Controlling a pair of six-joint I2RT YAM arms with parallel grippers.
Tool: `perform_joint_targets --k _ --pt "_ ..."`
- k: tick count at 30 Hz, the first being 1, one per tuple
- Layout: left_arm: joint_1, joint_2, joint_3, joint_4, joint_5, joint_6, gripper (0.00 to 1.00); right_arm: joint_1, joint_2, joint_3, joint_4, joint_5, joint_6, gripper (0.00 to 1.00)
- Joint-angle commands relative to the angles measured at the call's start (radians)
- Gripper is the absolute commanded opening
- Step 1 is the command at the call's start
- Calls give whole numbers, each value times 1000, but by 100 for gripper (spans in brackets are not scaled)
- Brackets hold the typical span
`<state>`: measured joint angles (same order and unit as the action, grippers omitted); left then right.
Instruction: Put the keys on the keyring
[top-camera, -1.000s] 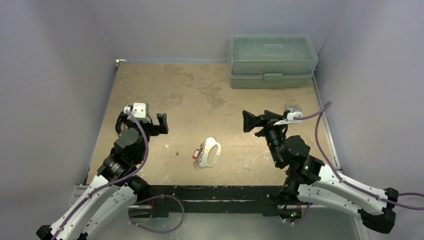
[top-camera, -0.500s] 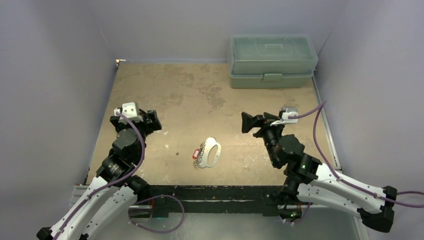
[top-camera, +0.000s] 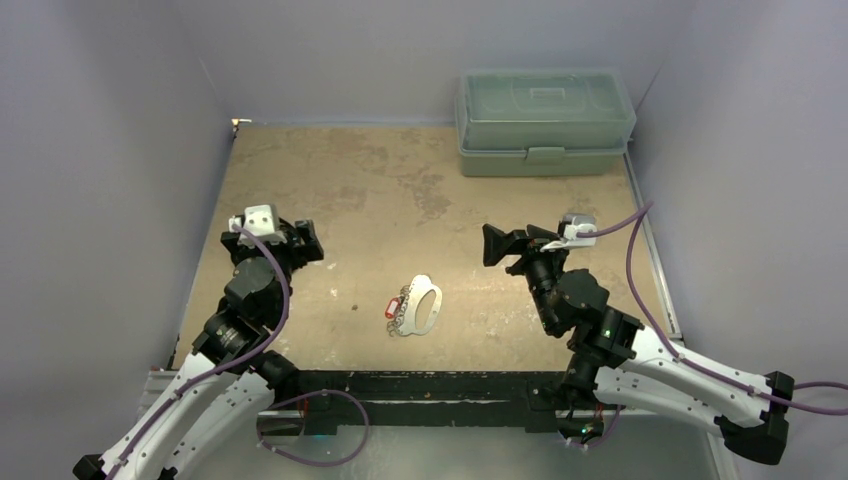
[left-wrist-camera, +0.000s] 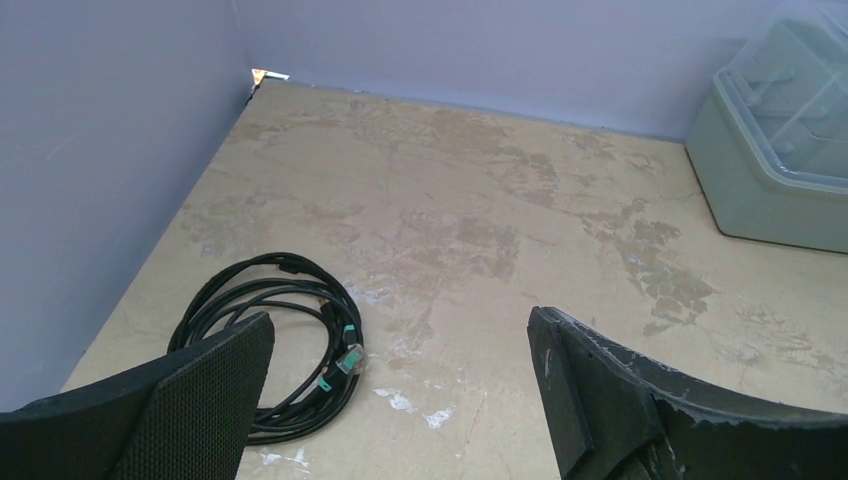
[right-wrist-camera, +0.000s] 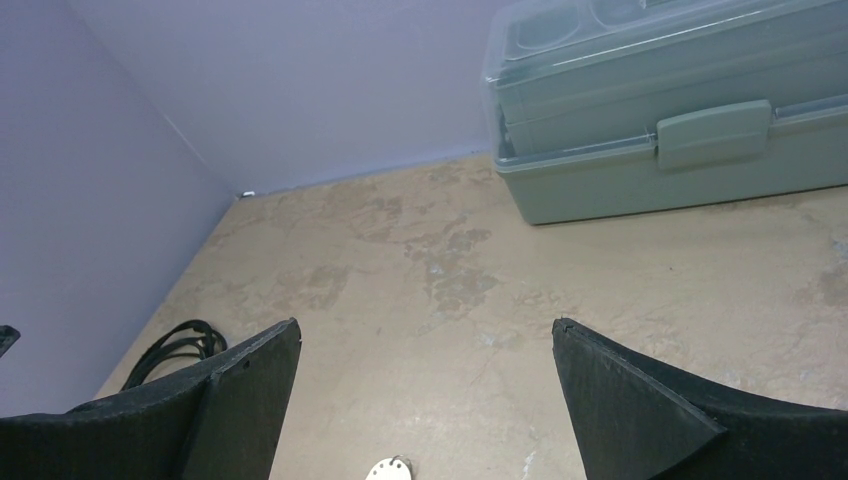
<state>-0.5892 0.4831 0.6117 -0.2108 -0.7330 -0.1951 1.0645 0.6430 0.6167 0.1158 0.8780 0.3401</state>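
The keyring (top-camera: 422, 305), a white oval loop with silver rings, lies flat on the table between my two arms. The key (top-camera: 391, 307) with its red head rests against the rings' left side. My left gripper (top-camera: 303, 243) hangs open to the left of them, pointing toward the back of the table; in its wrist view the gripper (left-wrist-camera: 400, 338) frames bare table and part of a coiled black cable. My right gripper (top-camera: 505, 252) stands open to the right of the keyring. In the right wrist view the gripper (right-wrist-camera: 425, 338) is empty, and the tip of the keyring (right-wrist-camera: 388, 470) shows at the bottom edge.
A green plastic toolbox (top-camera: 544, 121) with a clear lid sits at the back right, also seen as the toolbox (right-wrist-camera: 660, 120). A coiled black cable (left-wrist-camera: 270, 340) lies by the left wall. Purple walls enclose the table (top-camera: 400, 190) on three sides.
My left gripper swung left and turned toward the back of the table, then stopped. The right gripper shifted slightly down. Keyring and key have not moved.
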Motion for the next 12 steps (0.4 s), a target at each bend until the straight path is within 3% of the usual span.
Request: perform_joint_targets --k 1,12 --pt "7 -5 27 20 19 -2 97 -3 2 -7 14 27 11 99" --pt "8 -4 27 21 27 0 97 -3 3 -6 46 -21 -29 99"
